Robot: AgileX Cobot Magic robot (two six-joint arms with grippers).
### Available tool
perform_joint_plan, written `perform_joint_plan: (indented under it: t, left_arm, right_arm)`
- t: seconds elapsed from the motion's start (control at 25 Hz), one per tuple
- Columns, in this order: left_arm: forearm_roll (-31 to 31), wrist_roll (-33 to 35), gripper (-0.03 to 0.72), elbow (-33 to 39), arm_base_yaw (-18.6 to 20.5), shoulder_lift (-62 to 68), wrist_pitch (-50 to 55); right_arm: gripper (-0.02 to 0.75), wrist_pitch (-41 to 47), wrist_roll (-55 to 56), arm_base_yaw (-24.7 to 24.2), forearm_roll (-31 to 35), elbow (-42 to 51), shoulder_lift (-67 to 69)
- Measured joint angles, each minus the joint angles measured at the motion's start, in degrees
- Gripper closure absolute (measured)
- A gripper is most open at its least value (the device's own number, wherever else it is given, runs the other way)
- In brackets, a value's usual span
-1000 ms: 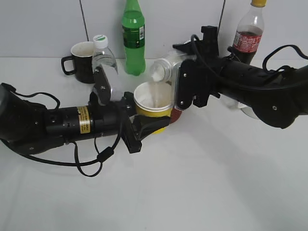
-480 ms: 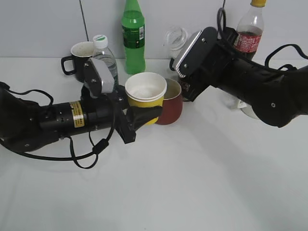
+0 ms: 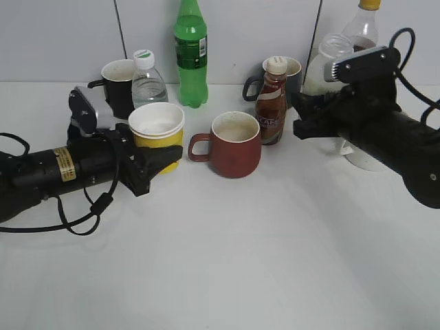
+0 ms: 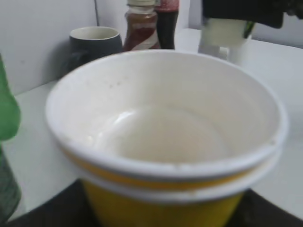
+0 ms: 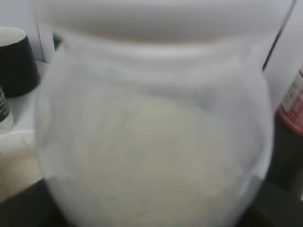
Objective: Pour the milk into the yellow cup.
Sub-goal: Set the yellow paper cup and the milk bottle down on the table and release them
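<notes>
Our left gripper is pinching the yellow cup; our right gripper is clasping the upright milk bottle.

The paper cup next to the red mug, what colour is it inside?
White inside; the yellow cup shows it best in the left wrist view, with pale milk at the bottom.

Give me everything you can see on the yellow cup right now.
The yellow cup is a small tapered paper cup with a white rim, a white inside and no handle. It is held upright above the table's left, gripped low on its wall by the left pincer. The left wrist view shows a shallow pool of pale liquid at its bottom.
</notes>
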Motion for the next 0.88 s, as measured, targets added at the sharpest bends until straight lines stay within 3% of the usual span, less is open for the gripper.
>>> perform_joint_plan:
  t: [0.24,0.88]
  left_arm:
    - [-2.27,0.0,0.293,0.7,2.81,0.0,2.08]
    - [-8.4,3.46,0.293,-3.76,2.82,9.33,1.86]
  right_arm:
    - [0.3,-0.66,2.88,-2.28,-2.46,4.77,0.19]
    - [0.3,-8.44,3.29,-2.28,-3.32,4.77,8.0]
